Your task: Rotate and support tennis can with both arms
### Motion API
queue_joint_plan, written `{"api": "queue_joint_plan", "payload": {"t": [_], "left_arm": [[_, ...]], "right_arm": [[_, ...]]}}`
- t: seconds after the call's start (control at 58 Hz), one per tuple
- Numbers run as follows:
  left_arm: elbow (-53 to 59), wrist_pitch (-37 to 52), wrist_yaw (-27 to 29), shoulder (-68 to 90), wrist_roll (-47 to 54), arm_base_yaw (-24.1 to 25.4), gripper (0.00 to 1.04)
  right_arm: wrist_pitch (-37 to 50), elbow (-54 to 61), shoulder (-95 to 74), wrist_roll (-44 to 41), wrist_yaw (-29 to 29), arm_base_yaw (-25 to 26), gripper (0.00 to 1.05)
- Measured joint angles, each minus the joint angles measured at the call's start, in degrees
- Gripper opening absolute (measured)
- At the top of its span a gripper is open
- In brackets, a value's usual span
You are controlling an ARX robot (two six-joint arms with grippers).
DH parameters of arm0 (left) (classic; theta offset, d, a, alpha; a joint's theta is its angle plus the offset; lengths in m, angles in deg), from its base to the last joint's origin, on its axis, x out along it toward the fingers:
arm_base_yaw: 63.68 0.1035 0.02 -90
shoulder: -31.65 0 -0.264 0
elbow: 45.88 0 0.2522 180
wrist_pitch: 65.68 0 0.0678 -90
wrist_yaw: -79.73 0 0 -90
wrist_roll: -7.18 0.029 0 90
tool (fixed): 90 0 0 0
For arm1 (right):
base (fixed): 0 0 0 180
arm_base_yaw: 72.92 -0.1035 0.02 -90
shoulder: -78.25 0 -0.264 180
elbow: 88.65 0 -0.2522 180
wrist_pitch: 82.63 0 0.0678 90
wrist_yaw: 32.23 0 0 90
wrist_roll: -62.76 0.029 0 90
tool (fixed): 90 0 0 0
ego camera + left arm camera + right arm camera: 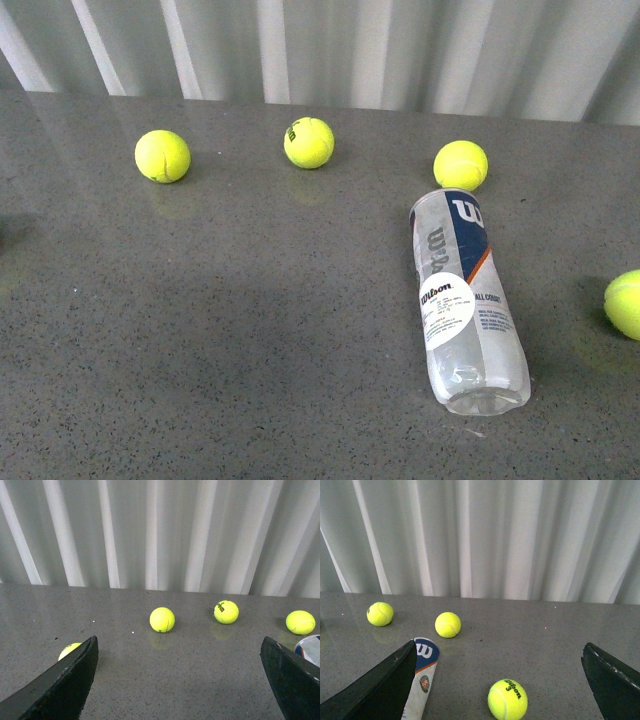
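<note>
On table, dented clear tennis can (462, 298).

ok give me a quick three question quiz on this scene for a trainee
1. True or false: the tennis can stands upright on the table.
2. How many tennis balls show in the front view? A) two B) four C) six
3. Are the left gripper and right gripper open or shut?

Key:
1. False. It lies on its side.
2. B. One is cut off by the picture's right edge.
3. Both are open and hold nothing.
</note>
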Motion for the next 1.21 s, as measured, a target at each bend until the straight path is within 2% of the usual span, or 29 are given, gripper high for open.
{"api": "queue_joint_plan", "payload": {"t": [0.069, 0.138, 0.155, 0.207, 0.259, 0.31, 0.379, 0.431, 0.5, 0.603, 0.707, 0.828, 0.948, 1.207], "left_arm": [[0.0, 0.0, 0.0, 0.0, -0.02, 0.0, 0.98], [0.0, 0.0, -0.02, 0.0, -0.02, 0.0, 0.98], [0.0, 0.0, 0.0, 0.0, -0.02, 0.0, 0.98], [0.0, 0.0, 0.04, 0.0, -0.02, 0.0, 0.98], [0.0, 0.0, -0.04, 0.0, -0.02, 0.0, 0.98], [0.0, 0.0, -0.02, 0.0, -0.02, 0.0, 0.98], [0.0, 0.0, -0.02, 0.0, -0.02, 0.0, 0.98], [0.0, 0.0, 0.0, -0.02, -0.02, 0.0, 0.98], [0.0, 0.0, -0.02, 0.0, -0.02, 0.0, 0.98], [0.0, 0.0, -0.02, 0.0, -0.02, 0.0, 0.98], [0.0, 0.0, 0.0, 0.0, -0.02, 0.0, 0.98], [0.0, 0.0, -0.02, 0.0, -0.02, 0.0, 0.98], [0.0, 0.0, -0.02, 0.0, -0.02, 0.0, 0.98], [0.0, 0.0, 0.0, 0.0, -0.02, 0.0, 0.98]], "right_arm": [[-0.07, 0.0, -0.07, -0.07, 0.44, -0.07, 0.98], [-7.13, -3.15, -4.33, -1.7, 13.68, -5.03, 0.98], [-8.76, -4.2, -6.01, -1.92, 19.54, -6.86, 0.98], [-10.08, -6.03, -9.18, -2.45, 27.85, -10.6, 0.98], [-9.73, -7.52, -10.88, -2.89, 32.46, -13.11, 0.98], [-8.83, -8.87, -11.89, -3.1, 33.73, -13.99, 0.98], [-7.23, -10.36, -13.16, -3.1, 32.59, -13.25, 0.98], [-5.18, -11.93, -15.37, -2.78, 28.7, -10.62, 0.98], [-1.14, -15.47, -21.4, -0.72, 21.53, -3.56, 0.98], [3.02, -22.25, -32.04, 4.52, 13.68, 5.88, 0.98], [3.63, -31.12, -44.17, 11.19, 9.62, 10.54, 0.98], [0.28, -40.7, -58.27, 14.75, 9.07, 9.07, 0.98], [-7.67, -49.27, -72.78, 15.8, 6.21, 3.72, 0.98], [-13.81, -52.63, -88.74, 10.73, 4.74, -7.5, 0.98]]}}
